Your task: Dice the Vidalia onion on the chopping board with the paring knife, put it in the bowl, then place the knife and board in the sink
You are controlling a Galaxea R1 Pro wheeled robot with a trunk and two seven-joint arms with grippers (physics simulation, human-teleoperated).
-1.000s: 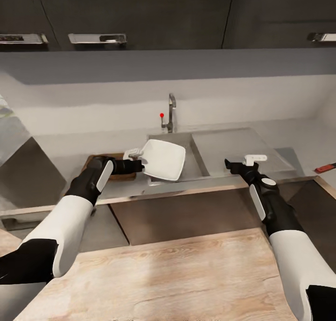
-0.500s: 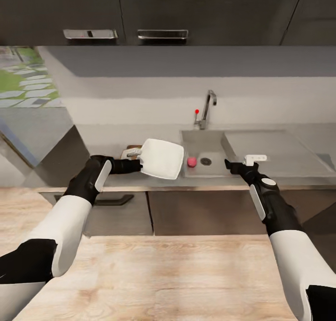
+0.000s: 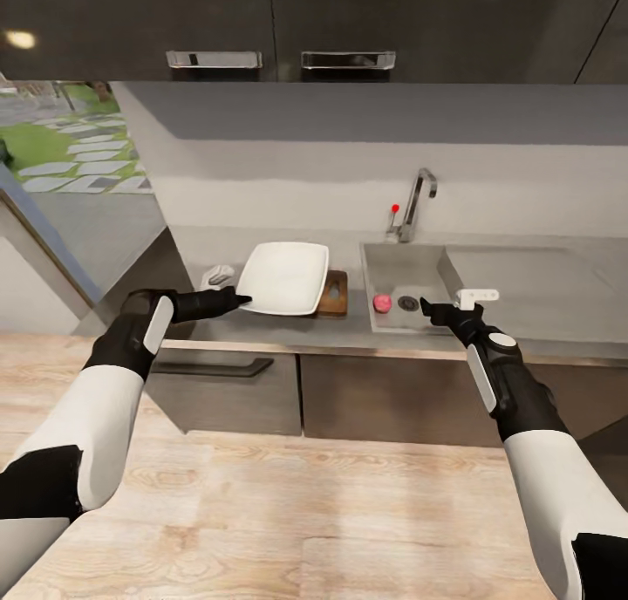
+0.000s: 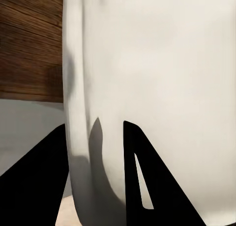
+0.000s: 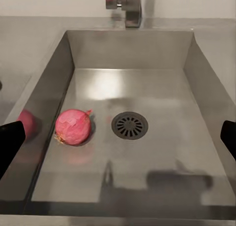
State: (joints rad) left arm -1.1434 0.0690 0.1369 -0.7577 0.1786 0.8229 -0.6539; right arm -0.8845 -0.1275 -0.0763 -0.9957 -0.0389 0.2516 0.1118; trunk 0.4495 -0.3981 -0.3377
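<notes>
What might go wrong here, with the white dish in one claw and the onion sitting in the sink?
The left gripper pinches only the rim of the bowl, which covers most of the chopping board; the bowl might slip, or leave little room for cutting. The onion is round and lies near a sink wall, so the open right gripper may nudge it away rather than catch it.

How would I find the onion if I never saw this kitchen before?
Find the steel sink under the tall tap. Look down inside, beside the round drain. The onion is the only pink, round thing on the grey bottom.
</notes>
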